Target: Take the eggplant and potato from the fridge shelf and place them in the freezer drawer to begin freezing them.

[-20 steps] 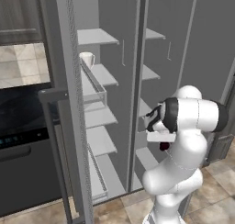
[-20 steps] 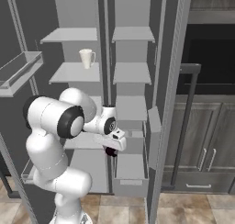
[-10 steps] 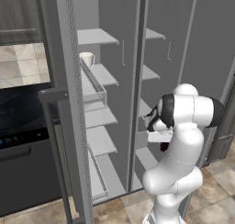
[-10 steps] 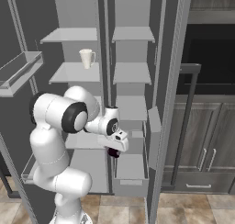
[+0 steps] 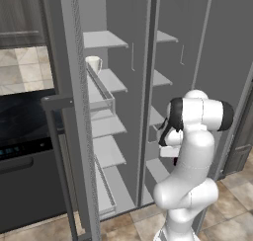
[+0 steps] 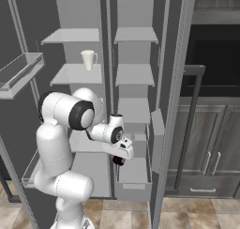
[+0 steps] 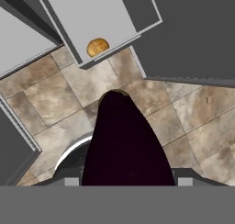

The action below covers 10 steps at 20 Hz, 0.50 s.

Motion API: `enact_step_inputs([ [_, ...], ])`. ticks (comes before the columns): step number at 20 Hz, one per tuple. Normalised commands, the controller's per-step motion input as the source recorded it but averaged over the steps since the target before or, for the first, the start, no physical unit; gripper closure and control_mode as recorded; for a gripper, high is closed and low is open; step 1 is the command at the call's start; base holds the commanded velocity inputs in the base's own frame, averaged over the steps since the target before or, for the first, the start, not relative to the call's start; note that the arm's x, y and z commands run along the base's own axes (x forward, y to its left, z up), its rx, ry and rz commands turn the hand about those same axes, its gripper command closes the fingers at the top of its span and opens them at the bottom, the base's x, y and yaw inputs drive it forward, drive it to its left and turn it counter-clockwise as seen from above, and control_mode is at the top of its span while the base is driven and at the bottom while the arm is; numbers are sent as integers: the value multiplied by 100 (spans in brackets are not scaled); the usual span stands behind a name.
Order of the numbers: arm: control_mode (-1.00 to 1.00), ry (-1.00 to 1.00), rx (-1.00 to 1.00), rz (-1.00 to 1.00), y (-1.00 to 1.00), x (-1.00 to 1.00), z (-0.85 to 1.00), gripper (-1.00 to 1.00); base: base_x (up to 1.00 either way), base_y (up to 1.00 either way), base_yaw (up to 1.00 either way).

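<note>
In the hand view the dark purple eggplant (image 7: 126,145) sits between my fingers and hides the tips. My gripper (image 6: 122,154) is shut on it and hangs above the floor tiles, just in front of the open fridge. The eggplant (image 6: 118,160) shows as a dark lump under the hand, left of and above the pulled-out grey freezer drawer (image 6: 133,191). The tan-orange potato (image 7: 97,47) lies inside the freezer drawer (image 7: 114,30), close to its near corner. From the left, the gripper (image 5: 171,153) is in front of the lower right shelves.
A white cup (image 6: 87,59) stands on an upper left shelf, also seen as the cup (image 5: 94,63). Open fridge doors flank the arm, the left door (image 5: 66,111) carrying a bin. Dark cabinets (image 6: 211,162) stand at the right.
The gripper has moved down and slightly towards the freezer drawer with the eggplant still in it. The arm's upper links have shifted a little with it.
</note>
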Motion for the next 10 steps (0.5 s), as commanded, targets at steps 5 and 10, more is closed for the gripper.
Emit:
enact_step_inputs([
  [5, -100, 0, 0, 0, 0, 3, -32, 100, 0, 0, 0],
  [10, -100, 0, 0, 0, 0, 8, -19, 100, 0, 0, 0],
])
